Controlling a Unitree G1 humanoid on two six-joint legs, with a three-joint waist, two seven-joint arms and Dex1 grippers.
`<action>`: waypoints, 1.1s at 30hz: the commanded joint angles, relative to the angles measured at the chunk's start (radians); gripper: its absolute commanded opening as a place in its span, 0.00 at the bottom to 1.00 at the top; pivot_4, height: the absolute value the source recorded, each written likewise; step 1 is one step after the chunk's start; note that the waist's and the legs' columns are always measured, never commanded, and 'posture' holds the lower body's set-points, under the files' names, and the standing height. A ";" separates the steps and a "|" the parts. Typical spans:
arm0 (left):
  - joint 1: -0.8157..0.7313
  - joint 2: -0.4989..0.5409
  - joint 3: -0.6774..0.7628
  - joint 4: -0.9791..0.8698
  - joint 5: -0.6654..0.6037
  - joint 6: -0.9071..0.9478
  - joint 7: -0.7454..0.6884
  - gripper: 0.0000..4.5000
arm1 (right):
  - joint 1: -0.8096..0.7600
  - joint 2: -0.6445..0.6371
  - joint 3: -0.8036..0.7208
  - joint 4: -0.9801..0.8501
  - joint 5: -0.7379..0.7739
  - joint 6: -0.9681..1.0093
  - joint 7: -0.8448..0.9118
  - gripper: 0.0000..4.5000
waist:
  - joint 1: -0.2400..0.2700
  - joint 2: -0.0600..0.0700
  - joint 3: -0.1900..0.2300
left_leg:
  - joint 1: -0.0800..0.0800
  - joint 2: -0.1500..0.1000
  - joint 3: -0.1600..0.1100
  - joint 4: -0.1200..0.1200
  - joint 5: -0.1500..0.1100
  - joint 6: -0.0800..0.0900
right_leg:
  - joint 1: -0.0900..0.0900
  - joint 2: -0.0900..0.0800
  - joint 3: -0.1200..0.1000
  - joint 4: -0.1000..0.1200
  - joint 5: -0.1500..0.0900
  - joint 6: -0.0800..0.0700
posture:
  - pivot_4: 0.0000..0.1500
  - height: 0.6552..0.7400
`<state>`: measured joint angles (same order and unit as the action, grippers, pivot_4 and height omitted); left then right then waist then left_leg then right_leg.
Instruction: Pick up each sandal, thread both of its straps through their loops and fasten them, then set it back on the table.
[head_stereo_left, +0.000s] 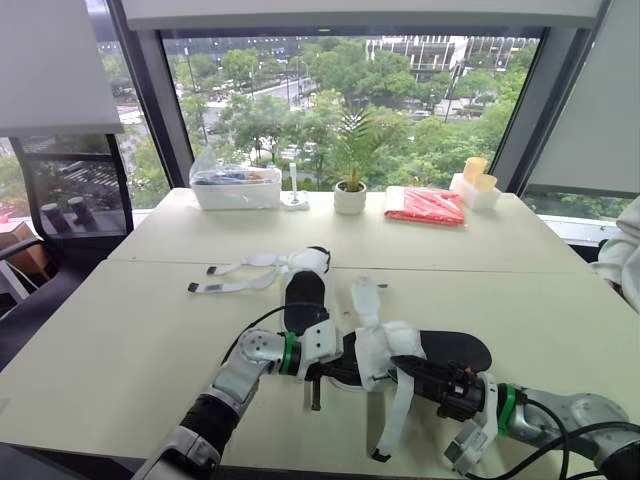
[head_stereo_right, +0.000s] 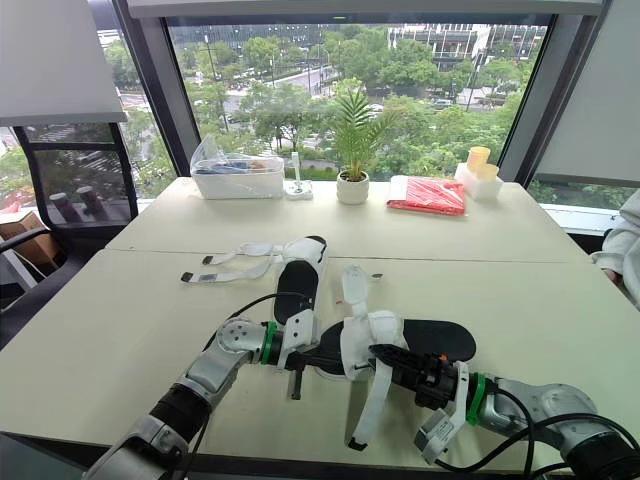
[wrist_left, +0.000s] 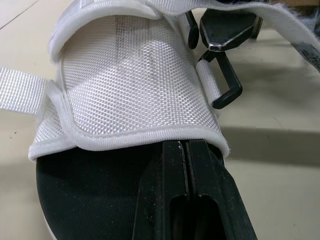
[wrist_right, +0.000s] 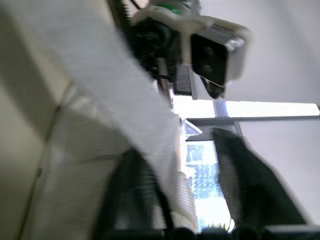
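The near sandal has a black sole (head_stereo_left: 455, 350) and a white mesh upper (head_stereo_left: 385, 345); it lies at the front of the table. My left gripper (head_stereo_left: 342, 366) is shut on its sole edge, its fingertips (wrist_left: 172, 150) tucked under the mesh rim. A black strap loop (wrist_left: 222, 80) sits beside the upper. My right gripper (head_stereo_left: 398, 362) reaches the upper from the right, open, with a white strap (wrist_right: 115, 95) running between its fingers (wrist_right: 250, 195). One loose strap (head_stereo_left: 398, 420) hangs over the table front. The second sandal (head_stereo_left: 305, 290) lies behind, its straps (head_stereo_left: 240, 275) spread out unfastened.
Along the far edge stand a clear plastic box (head_stereo_left: 235, 187), a small potted plant (head_stereo_left: 350, 195), a red packet (head_stereo_left: 425, 206) and a box with yellow cups (head_stereo_left: 475, 185). An office chair (head_stereo_left: 20, 262) is at the left. A person's sleeve (head_stereo_left: 625, 255) shows at the right.
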<state>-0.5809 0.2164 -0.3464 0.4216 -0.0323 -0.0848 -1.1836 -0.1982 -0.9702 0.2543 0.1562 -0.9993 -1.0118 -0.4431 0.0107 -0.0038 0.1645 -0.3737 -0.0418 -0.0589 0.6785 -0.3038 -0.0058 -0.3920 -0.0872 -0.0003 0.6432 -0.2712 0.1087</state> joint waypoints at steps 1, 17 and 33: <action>0.028 0.005 -0.051 -0.001 0.023 0.018 -0.014 0.00 | 0.044 -0.065 -0.012 -0.048 0.138 -0.027 0.144 0.85 | 0.000 0.000 0.000 | 0.002 0.000 0.000 0.000 -0.001 0.001 | 0.003 0.000 0.000 -0.001 0.000 0.001 | 1.00 0.97; -0.024 -0.019 -0.057 0.116 0.035 -0.063 -0.017 0.00 | 0.354 -0.505 -0.053 -0.435 1.586 0.730 1.105 0.95 | 0.006 0.002 -0.001 | 0.001 0.002 -0.001 0.002 -0.003 0.005 | 0.006 -0.001 -0.001 -0.007 0.000 0.000 | 1.00 0.97; -0.044 -0.038 -0.064 0.154 0.044 -0.098 -0.002 0.00 | 0.091 -0.229 -0.141 -0.469 2.295 1.903 1.192 0.95 | 0.032 0.001 -0.001 | -0.014 -0.001 -0.003 0.005 -0.005 0.008 | -0.003 -0.010 -0.003 -0.017 0.004 0.006 | 1.00 0.97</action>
<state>-0.6372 0.1706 -0.3785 0.5395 -0.0323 -0.2041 -1.1966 -0.0902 -1.2128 0.1420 -0.3082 1.2720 0.8466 0.7597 0.0426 -0.0030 0.1636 -0.3884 -0.0437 -0.0617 0.6834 -0.3085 0.0016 -0.3955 -0.0976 -0.0037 0.6271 -0.2670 0.1147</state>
